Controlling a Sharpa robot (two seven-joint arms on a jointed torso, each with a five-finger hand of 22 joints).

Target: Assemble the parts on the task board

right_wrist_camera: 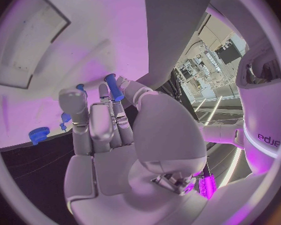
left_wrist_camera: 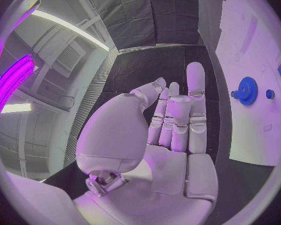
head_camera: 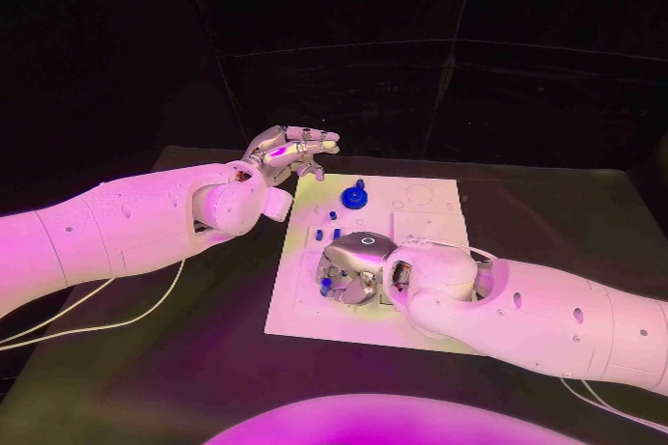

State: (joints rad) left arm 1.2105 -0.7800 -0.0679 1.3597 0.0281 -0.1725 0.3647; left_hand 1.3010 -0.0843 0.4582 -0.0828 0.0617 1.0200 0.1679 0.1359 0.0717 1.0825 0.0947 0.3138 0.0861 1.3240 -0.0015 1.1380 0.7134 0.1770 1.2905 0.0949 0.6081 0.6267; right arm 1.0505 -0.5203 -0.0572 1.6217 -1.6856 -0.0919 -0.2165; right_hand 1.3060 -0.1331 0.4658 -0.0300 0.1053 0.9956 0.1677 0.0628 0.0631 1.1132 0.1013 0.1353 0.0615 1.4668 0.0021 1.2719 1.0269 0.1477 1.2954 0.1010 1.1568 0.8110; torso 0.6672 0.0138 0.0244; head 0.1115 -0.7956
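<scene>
1. The desk [head_camera: 208, 368] is black and carries the white task board [head_camera: 418, 319] in its middle; the right hand's fingers work over the board's near half, while the left hand's fingers hang off the board's far left corner.
2. The right hand [head_camera: 355, 271] is low over the board, palm down. In the right wrist view its fingers [right_wrist_camera: 90, 120] lie close together and a blue peg [right_wrist_camera: 113, 87] stands up from between them, and I judge that the opening hand has let go of this peg, though the contact itself is hidden.
3. The left hand [head_camera: 290, 153] is raised above the desk, just beyond the board's edge. In the left wrist view its fingers [left_wrist_camera: 178, 115] are straight, side by side, and hold nothing.
4. The blue gear [head_camera: 356, 196] sits on the board's far part, between the two hands and nearer the left fingers; in the left wrist view it lies off to one side of those fingers, not in front of them.
5. Several small blue parts [head_camera: 326, 235] stand on the board just beyond the right fingers, toward the gear.
6. The peg's long axis runs roughly along the right fingers. The coming move turns on drawing the hand away from it, now that it stands in a hole; which hole cannot be told.
</scene>
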